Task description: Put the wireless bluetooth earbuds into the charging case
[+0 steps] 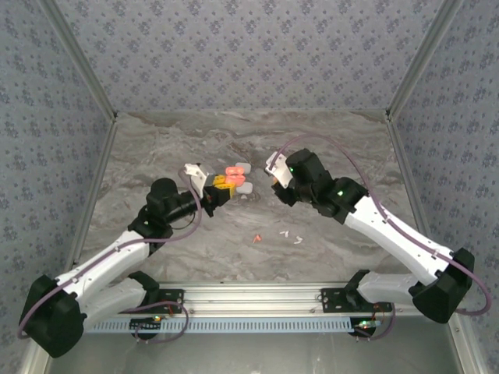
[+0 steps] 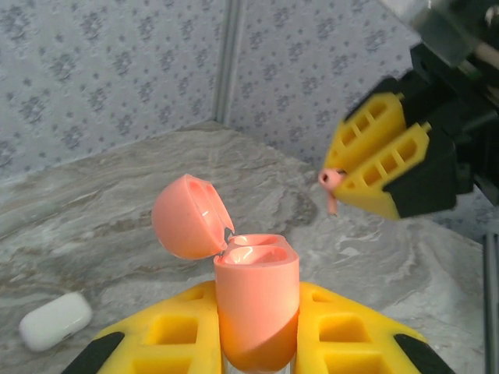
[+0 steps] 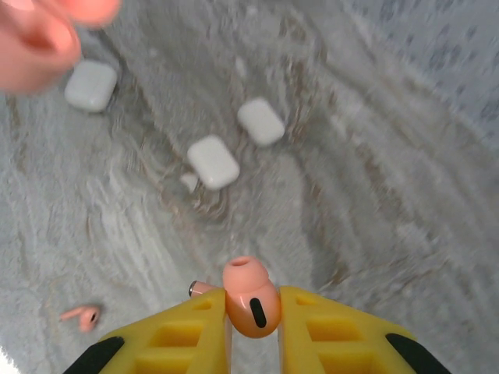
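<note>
My left gripper (image 2: 257, 343) is shut on an orange-pink charging case (image 2: 257, 308), held upright with its lid (image 2: 189, 216) swung open and both sockets showing empty. From above, that case (image 1: 233, 173) sits at the left gripper (image 1: 221, 188), above the middle of the table. My right gripper (image 3: 253, 331) is shut on an orange-pink earbud (image 3: 251, 300), tip forward and stem out to the left. From the left wrist, the right gripper (image 2: 366, 167) hangs to the upper right of the case with the earbud (image 2: 331, 185) at its tips, apart from the case.
Three white cases (image 3: 92, 84) (image 3: 212, 162) (image 3: 260, 121) lie shut on the marble table below the right gripper; one white case (image 2: 54, 319) lies left of the held case. Another orange earbud (image 1: 255, 238) and small white earbuds (image 1: 291, 235) lie nearer the front rail.
</note>
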You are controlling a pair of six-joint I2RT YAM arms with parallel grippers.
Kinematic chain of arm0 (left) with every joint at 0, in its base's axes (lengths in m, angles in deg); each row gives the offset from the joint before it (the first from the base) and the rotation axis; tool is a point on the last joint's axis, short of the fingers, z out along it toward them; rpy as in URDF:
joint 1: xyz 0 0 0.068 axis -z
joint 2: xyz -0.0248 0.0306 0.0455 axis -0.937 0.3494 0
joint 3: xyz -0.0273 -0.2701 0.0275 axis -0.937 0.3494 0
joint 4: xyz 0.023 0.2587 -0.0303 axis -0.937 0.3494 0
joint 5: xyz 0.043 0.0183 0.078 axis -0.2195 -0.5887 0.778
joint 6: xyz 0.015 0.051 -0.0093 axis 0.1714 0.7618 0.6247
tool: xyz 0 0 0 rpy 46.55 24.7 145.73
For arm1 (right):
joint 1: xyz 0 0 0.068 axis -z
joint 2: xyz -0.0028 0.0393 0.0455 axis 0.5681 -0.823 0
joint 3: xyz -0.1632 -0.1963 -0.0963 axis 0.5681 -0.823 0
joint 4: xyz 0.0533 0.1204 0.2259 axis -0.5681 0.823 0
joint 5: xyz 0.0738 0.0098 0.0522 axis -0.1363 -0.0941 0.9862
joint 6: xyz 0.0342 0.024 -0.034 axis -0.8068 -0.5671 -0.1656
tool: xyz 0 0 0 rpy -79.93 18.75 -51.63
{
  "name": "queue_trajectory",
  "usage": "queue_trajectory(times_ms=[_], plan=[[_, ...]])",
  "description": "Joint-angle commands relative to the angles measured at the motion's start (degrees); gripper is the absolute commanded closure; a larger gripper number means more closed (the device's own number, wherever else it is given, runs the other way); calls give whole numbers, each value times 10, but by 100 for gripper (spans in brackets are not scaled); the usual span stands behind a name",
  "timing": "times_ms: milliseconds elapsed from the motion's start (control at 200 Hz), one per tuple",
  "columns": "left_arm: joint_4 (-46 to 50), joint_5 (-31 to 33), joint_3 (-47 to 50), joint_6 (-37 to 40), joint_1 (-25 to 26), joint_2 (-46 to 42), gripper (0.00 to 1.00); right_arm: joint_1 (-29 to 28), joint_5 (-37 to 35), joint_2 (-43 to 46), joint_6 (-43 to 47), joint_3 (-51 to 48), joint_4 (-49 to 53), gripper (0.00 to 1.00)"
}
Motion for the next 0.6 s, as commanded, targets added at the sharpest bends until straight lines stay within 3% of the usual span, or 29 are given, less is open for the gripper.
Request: queue_trajectory(times_ms=[0, 320, 595], plan=[[-44, -62, -33, -16, 4, 5, 100, -5, -10, 11, 80, 39, -27, 78], [-48, -106, -52, -25, 6, 28, 100, -37, 13, 2, 156, 71, -65, 78], [-47, -109, -60, -21, 14, 44, 100, -46, 38, -13, 165, 75, -65, 77]])
